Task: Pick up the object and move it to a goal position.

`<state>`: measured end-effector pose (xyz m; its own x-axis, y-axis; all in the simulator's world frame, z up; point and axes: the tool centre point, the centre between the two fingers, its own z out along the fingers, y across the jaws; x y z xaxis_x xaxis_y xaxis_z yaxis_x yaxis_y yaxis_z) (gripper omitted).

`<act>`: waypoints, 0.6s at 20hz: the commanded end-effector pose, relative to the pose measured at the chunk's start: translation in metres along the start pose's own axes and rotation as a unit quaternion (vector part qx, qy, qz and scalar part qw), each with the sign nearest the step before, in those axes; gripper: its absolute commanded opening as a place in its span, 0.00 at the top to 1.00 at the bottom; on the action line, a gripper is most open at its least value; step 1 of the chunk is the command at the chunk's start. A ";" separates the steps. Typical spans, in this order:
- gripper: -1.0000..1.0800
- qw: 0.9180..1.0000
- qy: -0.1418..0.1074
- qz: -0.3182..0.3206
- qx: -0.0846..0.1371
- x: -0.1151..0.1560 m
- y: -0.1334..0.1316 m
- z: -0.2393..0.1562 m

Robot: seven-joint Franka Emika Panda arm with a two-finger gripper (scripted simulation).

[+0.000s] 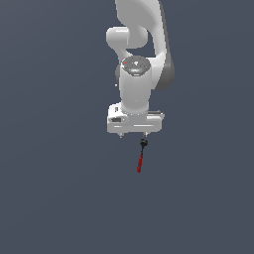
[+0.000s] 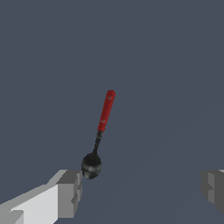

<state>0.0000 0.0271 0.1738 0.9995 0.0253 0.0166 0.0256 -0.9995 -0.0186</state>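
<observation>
The object (image 1: 141, 161) is a spoon with a red handle and a thin black neck ending in a small black bowl. In the exterior view it lies on the grey ground just in front of my white gripper (image 1: 132, 135), its bowl below the finger on that view's right. In the wrist view the spoon (image 2: 106, 111) points away from the gripper (image 2: 140, 190), and its black bowl (image 2: 91, 166) sits right beside one grey fingertip (image 2: 69, 192). The other fingertip (image 2: 213, 187) is far off, so the jaws stand wide open and hold nothing. The spoon lies outside the gap.
The plain dark grey ground (image 1: 49, 198) fills both views. The white arm (image 1: 136, 59) rises above the gripper in the exterior view. No goal marker shows.
</observation>
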 end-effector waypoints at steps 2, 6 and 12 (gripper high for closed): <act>0.04 1.000 0.000 0.000 0.000 0.000 0.000 0.000; 0.04 1.000 -0.007 -0.012 0.004 -0.002 -0.010 0.005; 0.04 0.999 -0.015 -0.029 0.009 -0.006 -0.020 0.006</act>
<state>-0.0057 0.0468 0.1676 0.9968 0.0797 -0.0101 0.0793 -0.9962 -0.0353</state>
